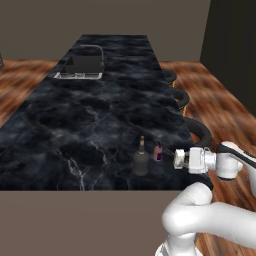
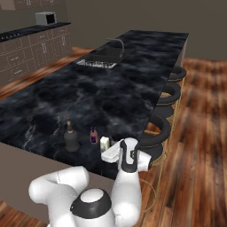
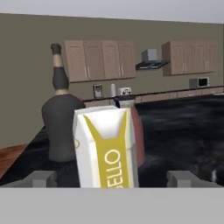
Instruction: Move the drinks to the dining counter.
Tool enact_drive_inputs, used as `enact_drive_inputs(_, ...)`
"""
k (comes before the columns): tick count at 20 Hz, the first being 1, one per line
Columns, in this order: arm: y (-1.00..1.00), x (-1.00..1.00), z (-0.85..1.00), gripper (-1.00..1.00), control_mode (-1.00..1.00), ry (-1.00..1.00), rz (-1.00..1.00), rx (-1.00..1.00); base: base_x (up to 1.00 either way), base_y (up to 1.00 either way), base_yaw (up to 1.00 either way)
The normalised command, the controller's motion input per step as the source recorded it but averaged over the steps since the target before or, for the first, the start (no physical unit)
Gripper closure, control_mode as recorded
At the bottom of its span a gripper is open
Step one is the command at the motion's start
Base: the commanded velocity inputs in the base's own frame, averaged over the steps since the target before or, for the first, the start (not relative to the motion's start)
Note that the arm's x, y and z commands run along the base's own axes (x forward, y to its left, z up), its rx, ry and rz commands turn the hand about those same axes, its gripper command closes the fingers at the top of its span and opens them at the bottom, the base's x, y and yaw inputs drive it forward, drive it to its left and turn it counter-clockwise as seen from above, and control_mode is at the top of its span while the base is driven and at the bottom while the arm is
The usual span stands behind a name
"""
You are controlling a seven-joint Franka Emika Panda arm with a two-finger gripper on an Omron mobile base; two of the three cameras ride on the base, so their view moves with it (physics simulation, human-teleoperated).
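All three drinks stand close together on the dining counter [image 1: 90, 110] near its front right corner. The dark glass bottle [image 1: 140, 160] [image 2: 71, 137] [image 3: 61, 127] is upright, with the small pink bottle [image 1: 158, 151] [image 2: 93, 135] just right of it. In the hand view the small bottle peeks out behind the cream-white carton [image 3: 107, 146] [image 2: 104, 143]. My gripper [image 1: 176, 159] [image 2: 109, 153] [image 3: 112, 179] is level with the carton and open. Its fingertips [image 3: 41, 178] stand wide on either side of the carton, apart from it.
An inset sink with faucet [image 1: 80, 65] [image 2: 101, 58] lies far along the counter. Dark stools [image 1: 199, 131] [image 2: 160, 128] line its right edge, close to my arm. A second worktop with brown cabinets [image 2: 26, 48] and a grey oven [image 2: 45, 17] runs along the far wall.
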Motion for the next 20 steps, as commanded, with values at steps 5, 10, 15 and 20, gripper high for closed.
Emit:
enact_drive_inputs(5, -0.18, -0.08, 0.44, -1.00, -1.00, 0.01, 0.00, 0.03, 0.00, 0.00, 0.00)
enact_drive_inputs(10, -0.01, -0.30, 0.73, -1.00, -1.00, -0.13, 0.00, 0.03, 0.00, 0.00, 0.00)
enact_drive_inputs(15, 0.08, -0.47, 0.84, -1.00, -1.00, -0.31, 0.00, 0.00, 0.00, 0.00, 0.00)
enact_drive_inputs(20, 0.15, -0.47, 0.77, -1.00, -1.00, -0.33, 0.00, -0.02, 0.00, 0.00, 0.00)
